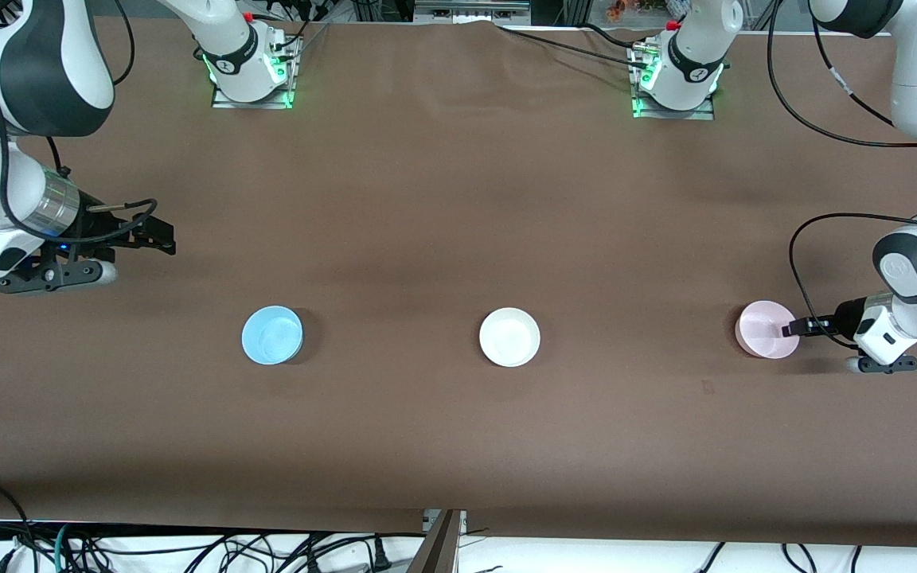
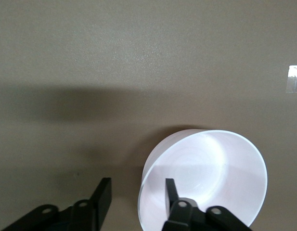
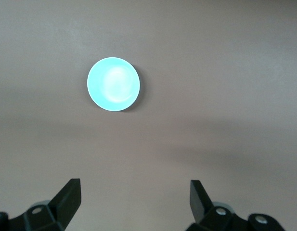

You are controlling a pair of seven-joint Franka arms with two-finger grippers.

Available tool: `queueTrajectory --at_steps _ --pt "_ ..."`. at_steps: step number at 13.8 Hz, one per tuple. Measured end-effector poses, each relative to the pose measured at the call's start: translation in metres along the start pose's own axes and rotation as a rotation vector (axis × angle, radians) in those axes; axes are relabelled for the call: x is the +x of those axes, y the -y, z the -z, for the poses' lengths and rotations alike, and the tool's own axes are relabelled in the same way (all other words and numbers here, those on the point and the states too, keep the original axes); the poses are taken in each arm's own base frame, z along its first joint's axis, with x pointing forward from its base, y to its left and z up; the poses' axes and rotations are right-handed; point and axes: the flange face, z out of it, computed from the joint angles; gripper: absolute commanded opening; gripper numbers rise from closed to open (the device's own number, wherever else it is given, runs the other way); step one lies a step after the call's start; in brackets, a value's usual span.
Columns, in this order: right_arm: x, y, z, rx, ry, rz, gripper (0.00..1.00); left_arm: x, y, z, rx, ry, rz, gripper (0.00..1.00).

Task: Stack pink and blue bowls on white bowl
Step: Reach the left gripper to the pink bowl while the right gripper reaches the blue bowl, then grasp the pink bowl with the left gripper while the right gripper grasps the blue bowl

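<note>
Three bowls stand in a row on the brown table. The pale pink bowl (image 1: 762, 328) is toward the left arm's end, the white bowl (image 1: 509, 337) is in the middle, and the light blue bowl (image 1: 271, 335) is toward the right arm's end. My left gripper (image 1: 789, 328) is low at the pink bowl (image 2: 211, 178) and open. One finger (image 2: 170, 192) is inside the bowl and the other finger (image 2: 103, 195) is outside, with the rim between them. My right gripper (image 1: 152, 235) is open and empty, up over bare table. The blue bowl (image 3: 113, 84) shows ahead of it in the right wrist view.
The two arm bases (image 1: 250, 72) (image 1: 677, 83) stand at the table's back edge. A small strip of clear tape (image 2: 295, 78) lies on the table (image 1: 427, 199) near the pink bowl. Cables hang along the table's front edge (image 1: 188, 549).
</note>
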Motion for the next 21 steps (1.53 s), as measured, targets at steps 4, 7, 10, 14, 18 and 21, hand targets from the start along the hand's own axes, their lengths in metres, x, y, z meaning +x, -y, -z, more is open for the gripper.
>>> queueTrajectory --at_steps 4,7,10,14,18,21 --pt "0.005 0.002 -0.014 -0.008 0.025 0.007 0.99 -0.001 -0.004 0.002 -0.007 0.013 0.003 0.0" --pt "0.007 0.002 -0.021 -0.009 0.038 0.009 0.99 -0.003 -0.006 0.002 -0.016 0.032 0.001 0.0" --pt "0.027 0.002 -0.066 -0.016 0.053 0.016 0.99 0.001 -0.022 0.018 -0.035 0.056 -0.025 0.0" --pt "0.077 0.024 -0.174 -0.043 -0.026 0.058 0.95 0.026 -0.118 0.067 -0.057 0.052 -0.11 0.0" --pt "0.098 0.032 -0.257 -0.056 -0.083 0.072 0.85 0.027 -0.247 0.063 -0.111 0.068 -0.167 0.0" --pt "0.1 0.032 -0.276 -0.042 -0.084 0.057 0.58 0.015 -0.347 0.047 -0.148 0.049 -0.132 0.0"
